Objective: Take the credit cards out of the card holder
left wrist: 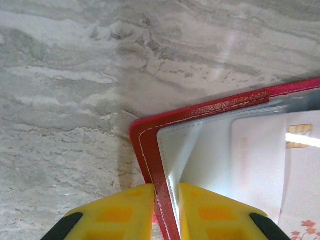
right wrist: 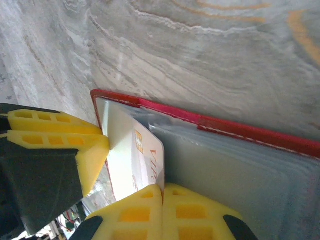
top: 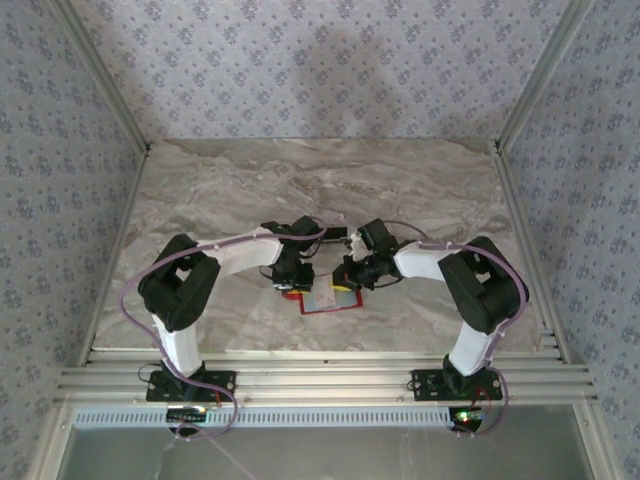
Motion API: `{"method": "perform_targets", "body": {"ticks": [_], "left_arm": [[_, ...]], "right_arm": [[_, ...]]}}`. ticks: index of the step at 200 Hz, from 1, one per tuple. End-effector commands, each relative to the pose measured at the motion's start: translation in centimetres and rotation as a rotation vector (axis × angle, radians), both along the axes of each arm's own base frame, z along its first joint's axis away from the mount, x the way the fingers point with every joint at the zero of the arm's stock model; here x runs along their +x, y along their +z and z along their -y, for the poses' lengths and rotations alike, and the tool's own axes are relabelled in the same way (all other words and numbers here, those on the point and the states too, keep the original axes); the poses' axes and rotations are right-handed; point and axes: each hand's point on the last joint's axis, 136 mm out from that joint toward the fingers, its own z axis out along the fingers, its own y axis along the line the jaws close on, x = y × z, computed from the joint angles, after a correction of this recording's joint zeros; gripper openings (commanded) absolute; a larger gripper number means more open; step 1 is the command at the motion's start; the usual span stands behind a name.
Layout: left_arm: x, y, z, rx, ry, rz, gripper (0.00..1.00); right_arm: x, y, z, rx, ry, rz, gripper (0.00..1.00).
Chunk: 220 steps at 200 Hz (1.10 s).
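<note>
The red card holder [top: 325, 303] lies open on the marble table between both arms. My left gripper [top: 290, 288] is shut on its left edge; in the left wrist view the yellow fingers [left wrist: 125, 212] pinch the red stitched border [left wrist: 150, 160]. A whitish credit card [left wrist: 265, 165] with a gold chip sits in the clear pocket. My right gripper [right wrist: 163, 192] is shut on the near edge of that credit card [right wrist: 145, 155], which stands tilted up out of the greyish pockets [right wrist: 235, 175]. The left gripper's fingers [right wrist: 60, 135] hold the holder's [right wrist: 250, 131] end beside it.
The grey marble table [top: 320, 190] stretches beyond the holder. Patterned walls and metal rails [top: 320, 375] frame the table on every side. The two grippers work close together, a hand's width apart.
</note>
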Motion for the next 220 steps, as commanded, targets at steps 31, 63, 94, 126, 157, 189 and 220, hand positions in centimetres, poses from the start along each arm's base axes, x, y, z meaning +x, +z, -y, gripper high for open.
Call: {"method": "perform_targets", "body": {"ticks": [31, 63, 94, 126, 157, 189, 220], "left_arm": [[-1.4, -1.6, -3.9, 0.174, -0.022, -0.051, 0.21], [-0.8, -1.1, -4.2, 0.182, -0.033, -0.032, 0.21], [-0.2, -0.8, -4.3, 0.187, -0.051, -0.011, 0.21], [0.5, -0.3, -4.1, 0.191, -0.072, 0.016, 0.21], [1.3, 0.8, -3.5, 0.163, -0.083, 0.054, 0.22], [2.1, 2.7, -2.9, 0.129, -0.085, 0.11, 0.25], [2.8, 4.6, -3.0, 0.1, -0.064, 0.168, 0.27]], "right_arm": [[-0.7, -0.4, 3.7, -0.19, 0.006, 0.028, 0.02], [-0.7, 0.0, 4.7, -0.253, 0.019, 0.053, 0.01], [-0.6, 1.2, 4.8, -0.25, 0.014, 0.08, 0.0], [-0.1, 3.6, 4.6, -0.212, 0.003, 0.135, 0.0], [0.4, 6.1, 4.4, -0.188, 0.051, 0.234, 0.0], [1.5, 8.4, 4.5, -0.232, 0.186, 0.408, 0.0], [2.8, 10.1, 4.5, -0.301, 0.392, 0.608, 0.0]]}}
